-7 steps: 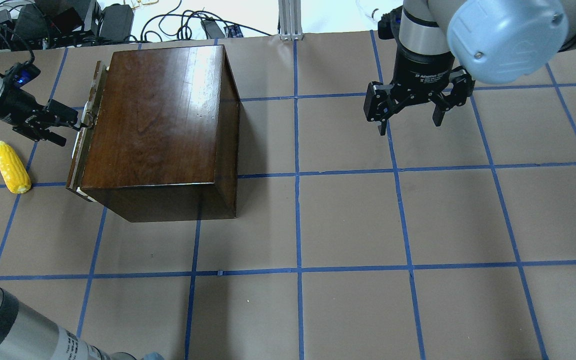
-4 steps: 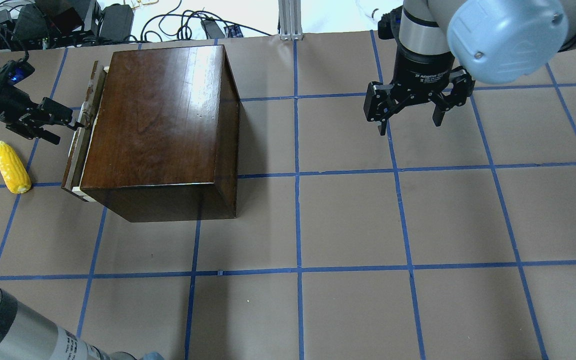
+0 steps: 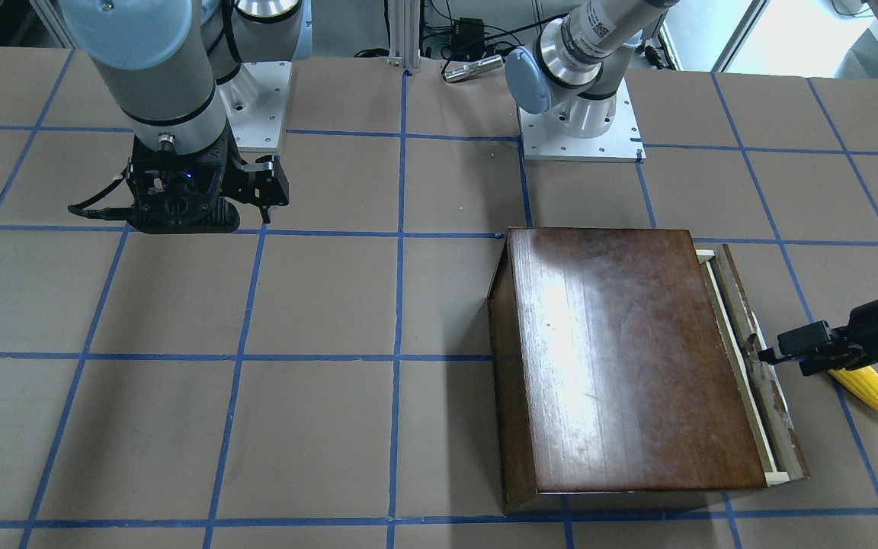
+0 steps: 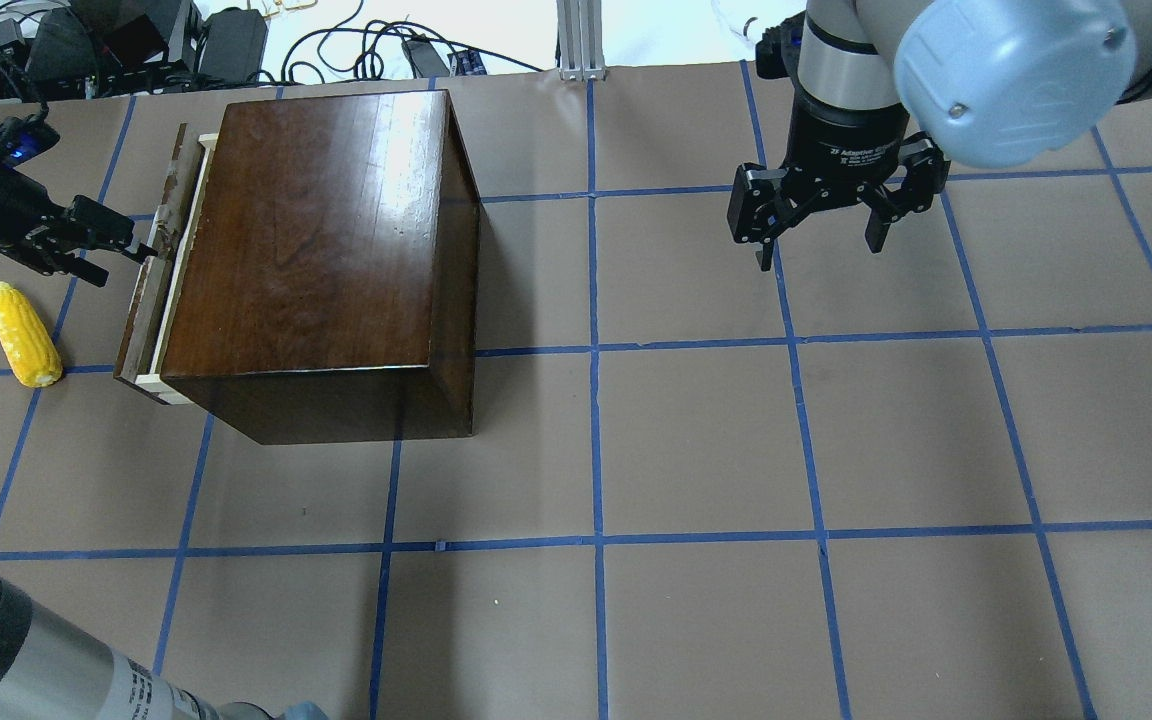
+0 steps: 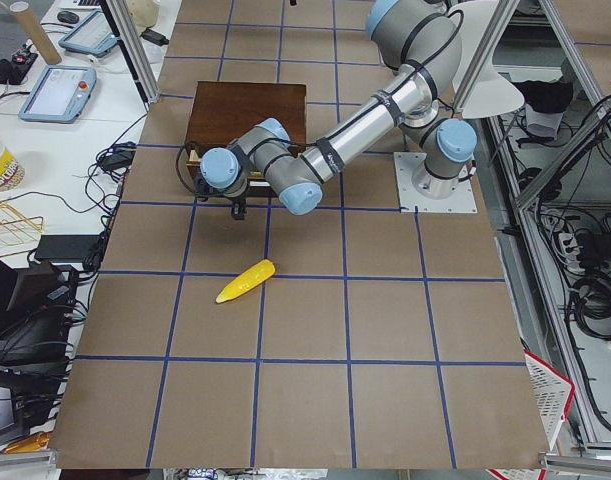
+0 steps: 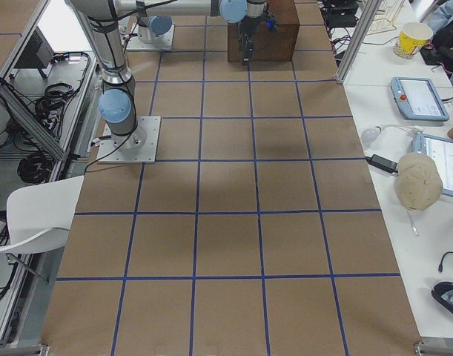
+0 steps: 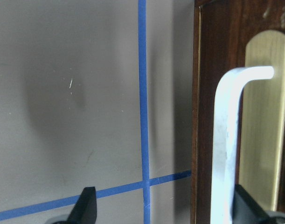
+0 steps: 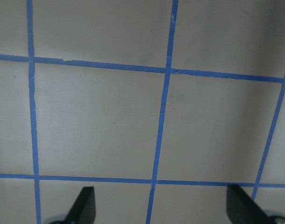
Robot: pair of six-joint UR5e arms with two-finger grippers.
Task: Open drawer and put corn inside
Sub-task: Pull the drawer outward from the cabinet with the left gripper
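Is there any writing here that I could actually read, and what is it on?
"Adaptive": white label above the right claw; the rest of it is blurred.
Small print on the left arm: too small to read.
Nothing else is legible.

Apparently "Adaptive" on the right gripper (image 4: 821, 250)

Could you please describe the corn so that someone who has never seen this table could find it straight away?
Find the glossy dark-brown box on the robot's left half of the table. Its drawer is pulled slightly out on the outer side, and the corn lies on the table just beyond it. It is the only bright yellow thing there: a small, tapered, bumpy cob.
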